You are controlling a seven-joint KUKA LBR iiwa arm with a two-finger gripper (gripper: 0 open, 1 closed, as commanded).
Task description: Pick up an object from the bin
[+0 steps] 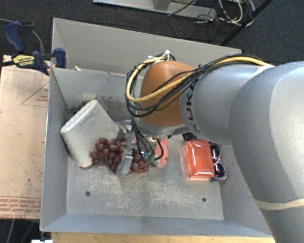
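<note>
Grapes (107, 151) crowd middle, front floor (148, 197) bare

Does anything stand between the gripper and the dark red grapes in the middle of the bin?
Nothing visible does. The gripper is down right at the grapes; the pale block lies at their left, not between.

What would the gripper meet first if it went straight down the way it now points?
Most likely the bunch of dark red grapes in the middle of the bin: the gripper points down onto its right end. Depth is unclear, so contact cannot be judged.
</note>
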